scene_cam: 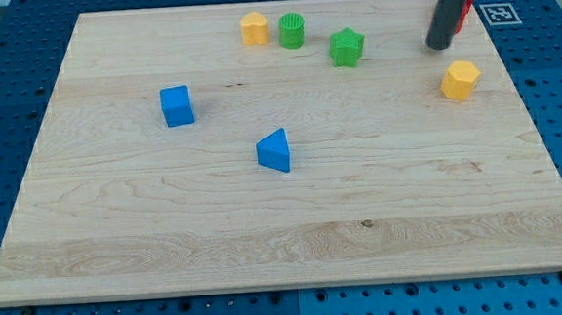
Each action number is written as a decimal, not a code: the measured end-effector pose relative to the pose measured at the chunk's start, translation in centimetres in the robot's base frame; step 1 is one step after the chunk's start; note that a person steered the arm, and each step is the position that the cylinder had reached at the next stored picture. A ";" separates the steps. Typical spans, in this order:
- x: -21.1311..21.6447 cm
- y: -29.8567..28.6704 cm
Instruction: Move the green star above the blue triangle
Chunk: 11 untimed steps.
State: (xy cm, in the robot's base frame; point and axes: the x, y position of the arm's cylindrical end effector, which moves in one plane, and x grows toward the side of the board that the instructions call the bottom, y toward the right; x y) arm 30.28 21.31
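Observation:
The green star (347, 47) lies near the view's top, right of centre. The blue triangle (275, 151) lies near the middle of the wooden board (120, 245), below and left of the star. My tip (439, 44) rests on the board to the right of the green star, apart from it by roughly a block's width or more. The rod rises toward the view's top right corner.
A green cylinder (293, 30) and a yellow block (254, 28) stand left of the star. A blue cube (176, 105) lies at the left. A yellow hexagonal block (460, 79) sits below my tip. A red block (465, 9) is partly hidden behind the rod.

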 end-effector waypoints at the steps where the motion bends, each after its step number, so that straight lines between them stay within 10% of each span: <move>1: -0.1 -2.7; 9: 6.9 -17.2; 11: 2.4 -15.1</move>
